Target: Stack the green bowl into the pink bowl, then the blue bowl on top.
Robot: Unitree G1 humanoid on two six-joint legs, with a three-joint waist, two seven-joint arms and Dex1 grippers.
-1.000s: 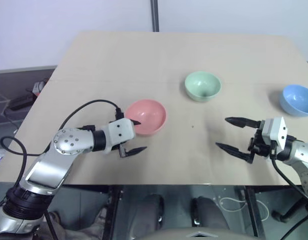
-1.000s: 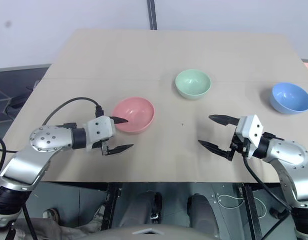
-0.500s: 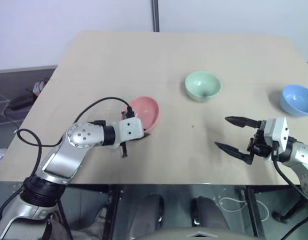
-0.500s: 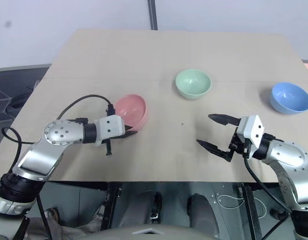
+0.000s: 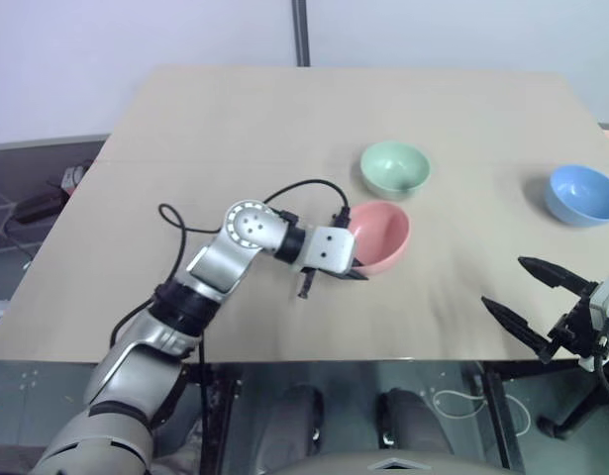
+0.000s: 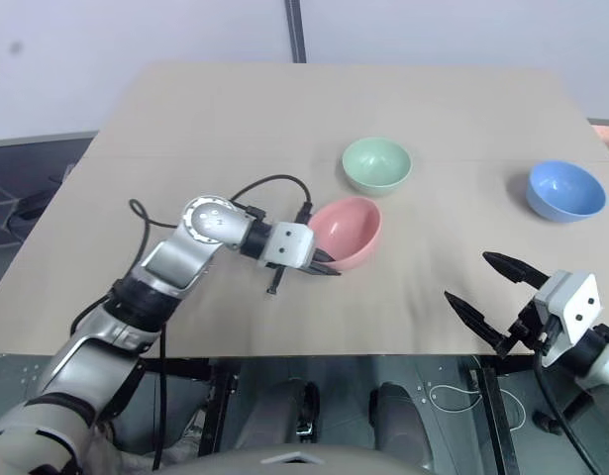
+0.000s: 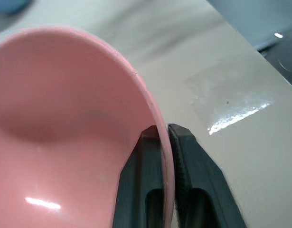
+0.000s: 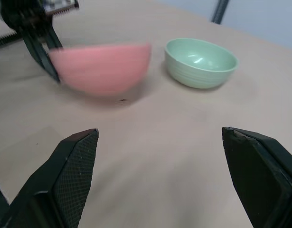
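Head views: three bowls stood on the beige table [image 5: 215,129], and each was seen to be empty. The pink bowl [image 5: 381,236] sat near the table's middle, tilted, with its rim pinched by the left gripper [image 5: 350,265]; whether its base touched the table could not be told. The green bowl [image 5: 394,168] stood upright just beyond it, a little farther from the robot, apart from it. The blue bowl [image 5: 582,194] stood upright at the far right, well apart from both. The right gripper [image 5: 527,302] hung at the near right edge with its fingers spread wide and nothing between them; part of its arm was cut off by the frame edge. The far finger of the left gripper was partly visible inside the pink bowl.

Left wrist view: the pink bowl's [image 7: 65,123] rim ran between the two black fingers [image 7: 136,190], one inside the bowl and one outside, pressed against the thin wall. This contact was plain here and not in the head views. The bowl's interior was bare, with a glossy highlight.

Right wrist view: the two spread fingers [image 8: 65,175] framed bare table. The pink bowl [image 8: 102,66] appeared blurred, the left gripper [image 8: 41,45] at its side. The green bowl [image 8: 201,61] stood sharp and empty beside it.
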